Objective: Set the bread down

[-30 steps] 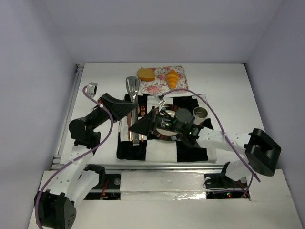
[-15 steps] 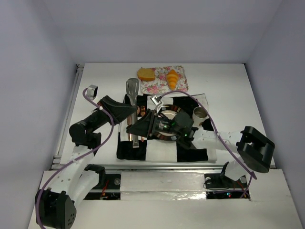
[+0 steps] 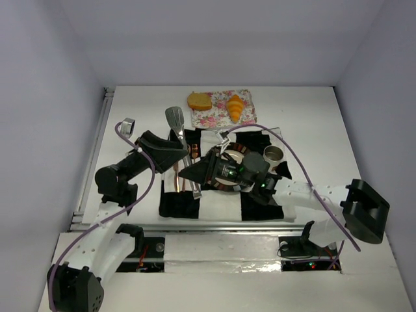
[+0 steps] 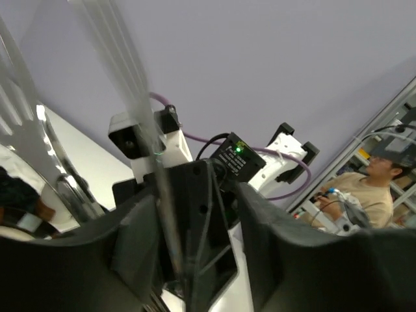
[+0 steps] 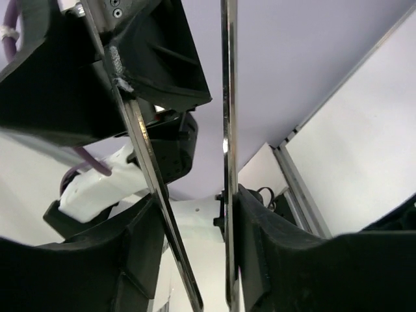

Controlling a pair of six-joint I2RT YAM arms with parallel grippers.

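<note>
Spatula (image 3: 174, 118) swings leftward; bread (image 3: 199, 101) sits on the far napkin (image 3: 218, 117), soft and light, so we'd grip its crusts gently. Whether left claw (image 3: 183, 155) or right claw (image 3: 187, 173) pinches anything, we cannot tell.

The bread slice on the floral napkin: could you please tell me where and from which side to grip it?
Probably from straight above, pinching the bread slice across its near and far crust edges. It lies flat at the left end of the floral napkin, with the croissant close on its right.
</note>
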